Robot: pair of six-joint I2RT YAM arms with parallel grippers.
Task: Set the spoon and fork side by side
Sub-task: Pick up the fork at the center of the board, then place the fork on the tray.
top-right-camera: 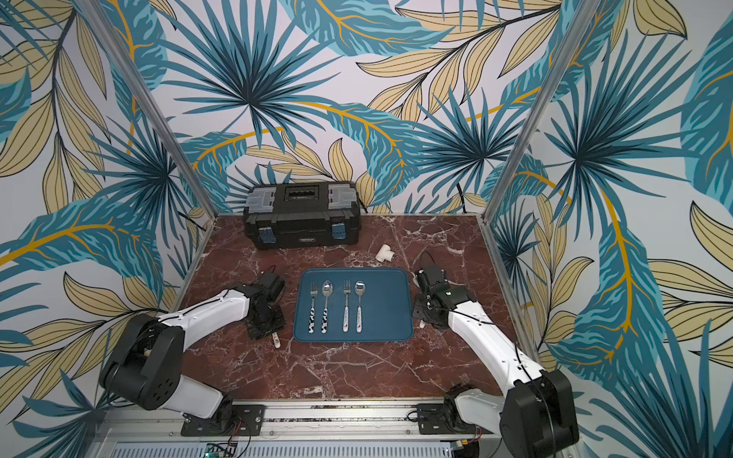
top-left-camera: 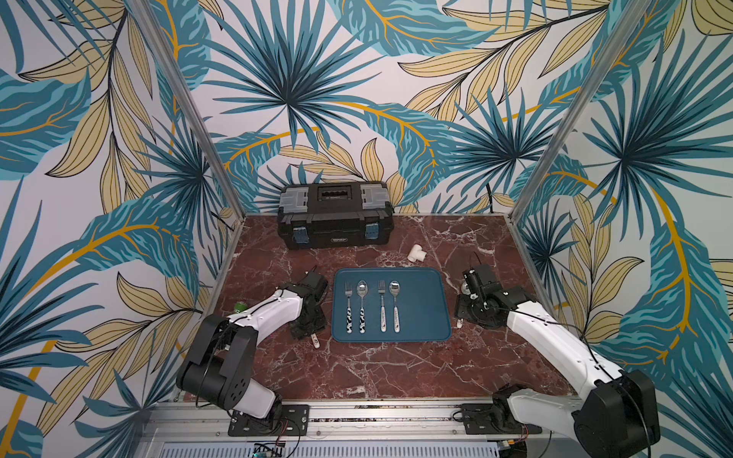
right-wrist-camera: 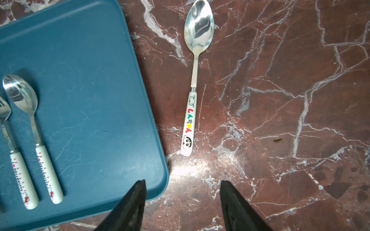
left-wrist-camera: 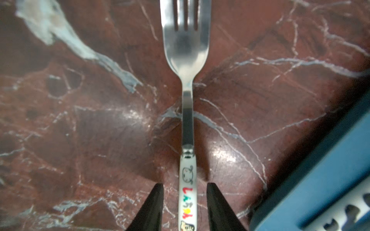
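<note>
Left of tray (top-left-camera: 424, 309), on marble (left-wrist-camera: 80, 140) | left gripper (left-wrist-camera: 184, 185) straddles fork (left-wrist-camera: 187, 50) handle, jaws apart, not yet pinching, lined up for pickup | right gripper (right-wrist-camera: 182, 182) spread, empty, aimed at spoon (right-wrist-camera: 190, 112) right of tray

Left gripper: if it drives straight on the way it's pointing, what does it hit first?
Probably the fork: its handle lies centred in the left gripper, jaws open, gaps either side. Fingertips would touch the table beside it. Height unclear.
</note>
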